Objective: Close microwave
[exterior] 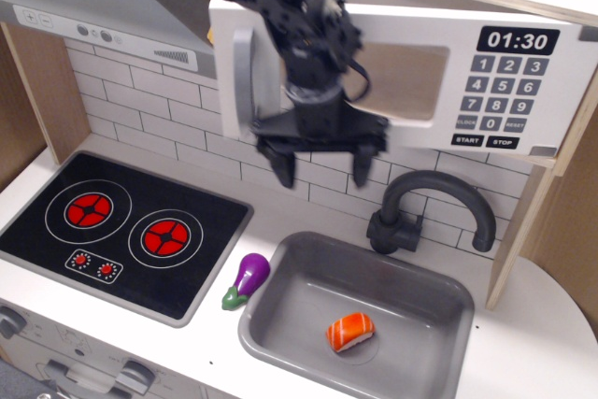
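Black hob (121, 235) set in the white worktop (551, 343) at left, purple toy aubergine (247, 278) beside grey sink (280, 324) holding a salmon sushi piece (350, 331), gripper (320, 165) spread wide and empty before the microwave (397, 77), white door nearly flush against the box, black tap (430, 212) below its keypad
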Available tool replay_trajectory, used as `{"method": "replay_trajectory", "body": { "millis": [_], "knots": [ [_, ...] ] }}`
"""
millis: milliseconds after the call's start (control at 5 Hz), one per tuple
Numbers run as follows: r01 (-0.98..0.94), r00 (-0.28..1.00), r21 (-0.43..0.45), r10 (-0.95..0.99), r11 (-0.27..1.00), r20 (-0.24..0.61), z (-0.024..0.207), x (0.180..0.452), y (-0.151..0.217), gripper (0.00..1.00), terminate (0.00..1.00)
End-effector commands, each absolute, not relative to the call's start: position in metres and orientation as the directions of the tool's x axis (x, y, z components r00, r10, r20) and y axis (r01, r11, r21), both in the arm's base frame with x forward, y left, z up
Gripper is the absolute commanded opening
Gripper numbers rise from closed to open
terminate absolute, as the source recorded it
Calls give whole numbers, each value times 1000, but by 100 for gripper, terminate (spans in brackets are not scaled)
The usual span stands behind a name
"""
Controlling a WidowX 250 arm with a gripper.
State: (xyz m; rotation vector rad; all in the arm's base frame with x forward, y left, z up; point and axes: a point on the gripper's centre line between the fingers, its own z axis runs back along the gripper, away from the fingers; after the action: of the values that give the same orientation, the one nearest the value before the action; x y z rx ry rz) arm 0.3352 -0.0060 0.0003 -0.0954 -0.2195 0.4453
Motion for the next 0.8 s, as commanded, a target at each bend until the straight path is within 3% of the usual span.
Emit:
{"method": "replay_trajectory", "body": {
  "millis": [0, 600],
  "knots": [
    [-440, 853, -145, 463, 886, 241, 16, 375, 22, 100, 0],
    [-445, 844, -163, 473, 881, 252, 17, 389, 26, 100, 0]
  ]
}}
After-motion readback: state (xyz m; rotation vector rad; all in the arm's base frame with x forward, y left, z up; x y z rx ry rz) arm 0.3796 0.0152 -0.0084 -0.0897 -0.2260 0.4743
